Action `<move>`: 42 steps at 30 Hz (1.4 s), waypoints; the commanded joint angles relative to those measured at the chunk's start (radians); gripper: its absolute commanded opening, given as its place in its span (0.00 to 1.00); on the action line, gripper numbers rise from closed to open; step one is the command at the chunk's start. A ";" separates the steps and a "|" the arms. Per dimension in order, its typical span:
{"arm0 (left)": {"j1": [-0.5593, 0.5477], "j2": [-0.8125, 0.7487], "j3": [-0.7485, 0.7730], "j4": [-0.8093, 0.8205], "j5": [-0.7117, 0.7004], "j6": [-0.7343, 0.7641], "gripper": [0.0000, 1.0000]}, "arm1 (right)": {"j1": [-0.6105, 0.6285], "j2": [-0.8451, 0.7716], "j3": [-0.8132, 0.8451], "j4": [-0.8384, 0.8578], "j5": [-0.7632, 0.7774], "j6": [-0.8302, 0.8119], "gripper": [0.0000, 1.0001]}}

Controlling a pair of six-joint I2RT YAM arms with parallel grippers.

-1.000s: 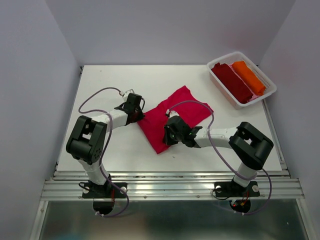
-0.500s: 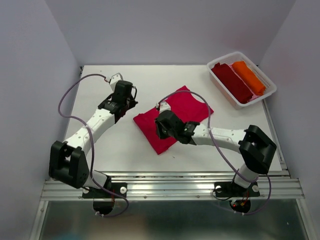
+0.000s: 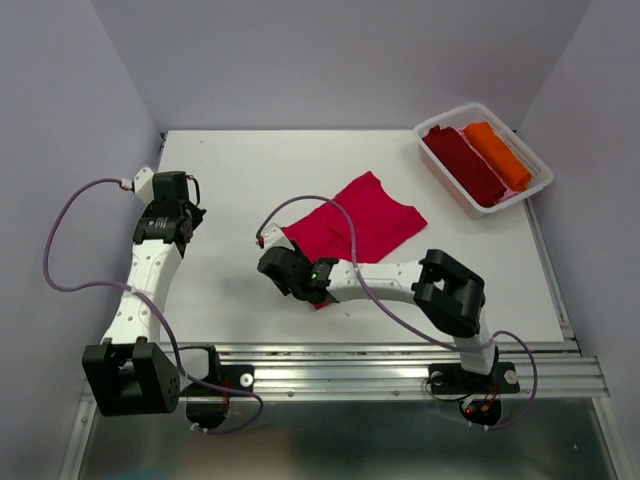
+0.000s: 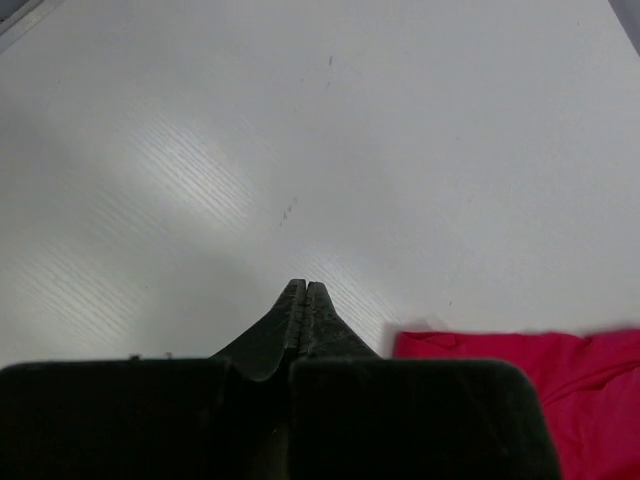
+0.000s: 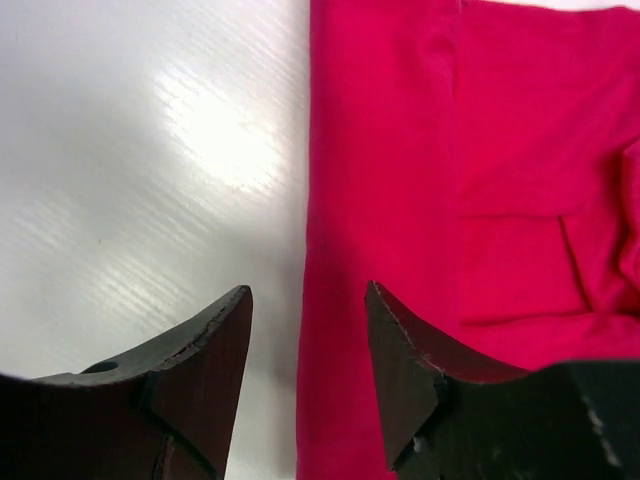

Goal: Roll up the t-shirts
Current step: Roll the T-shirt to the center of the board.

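Top camera sat high behind the arms, looking down on the whole table. Left wrist camera looked low past the left pincer, red tee right of it. Right wrist camera hung close over that tee, ahead of the right pincer.

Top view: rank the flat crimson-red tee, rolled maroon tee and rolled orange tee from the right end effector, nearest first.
1. Flat crimson-red cloth tee: mid-table, its edge at the right end effector.
2. Rolled dark maroon tee: far right.
3. Rolled orange tee: just beyond it.
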 commanded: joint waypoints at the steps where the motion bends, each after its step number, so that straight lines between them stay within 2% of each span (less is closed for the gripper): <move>1: 0.027 -0.033 -0.014 -0.015 0.014 0.029 0.00 | 0.014 0.053 0.093 -0.015 0.121 -0.066 0.56; 9: 0.034 -0.020 -0.043 0.011 0.050 0.049 0.00 | 0.014 0.168 0.161 -0.021 0.172 -0.092 0.58; 14: 0.036 -0.007 -0.051 0.022 0.069 0.052 0.00 | 0.014 0.220 0.166 -0.026 0.212 -0.074 0.53; 17: 0.036 -0.002 -0.057 0.031 0.081 0.052 0.00 | 0.014 0.243 0.156 -0.027 0.243 -0.040 0.38; 20: 0.036 -0.005 -0.065 0.037 0.087 0.054 0.00 | 0.014 0.230 0.141 -0.012 0.232 -0.013 0.14; 21: 0.036 -0.007 -0.068 0.037 0.090 0.055 0.00 | 0.014 0.219 0.124 -0.003 0.220 -0.004 0.11; 23: 0.036 -0.008 -0.072 0.039 0.090 0.057 0.00 | 0.014 0.190 0.104 0.032 0.169 -0.002 0.02; 24: 0.034 -0.010 -0.075 0.039 0.089 0.058 0.00 | 0.014 0.159 0.094 0.040 0.119 0.009 0.01; 33: 0.036 -0.030 -0.075 0.036 0.081 0.068 0.00 | -0.005 0.064 0.078 0.105 -0.265 0.150 0.01; 42: 0.036 -0.057 -0.058 0.019 0.070 0.089 0.00 | -0.080 -0.007 0.002 0.241 -0.539 0.317 0.01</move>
